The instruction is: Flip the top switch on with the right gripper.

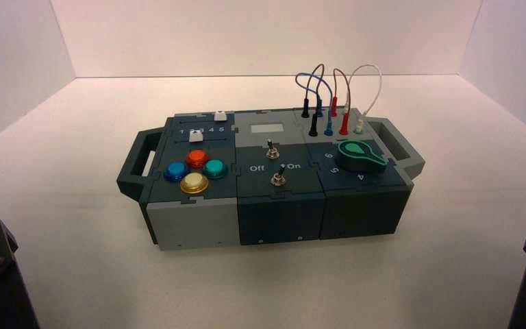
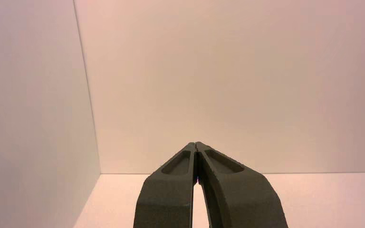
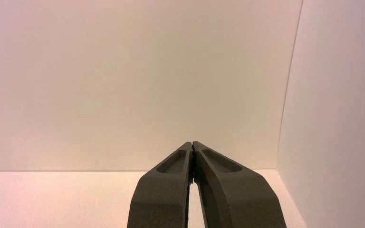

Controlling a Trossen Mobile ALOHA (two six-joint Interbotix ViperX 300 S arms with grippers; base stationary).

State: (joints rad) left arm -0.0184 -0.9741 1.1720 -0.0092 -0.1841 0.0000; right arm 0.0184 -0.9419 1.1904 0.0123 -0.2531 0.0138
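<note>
Black right hand (image 3: 193, 142) closed, holding nothing, well apart from the box
Small silver metal toggle switch (image 1: 272, 149) sits mid-box, folks

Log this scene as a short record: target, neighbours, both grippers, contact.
target: top switch, middle panel of the box, farther of two toggles
near it: bottom switch, nearer the robot
left of switches: red button, blue button, green button, yellow button
right of switches: green knob
right gripper: shut, away from the box
left gripper: shut, parked at the left
contact: neither gripper touches the box
</note>
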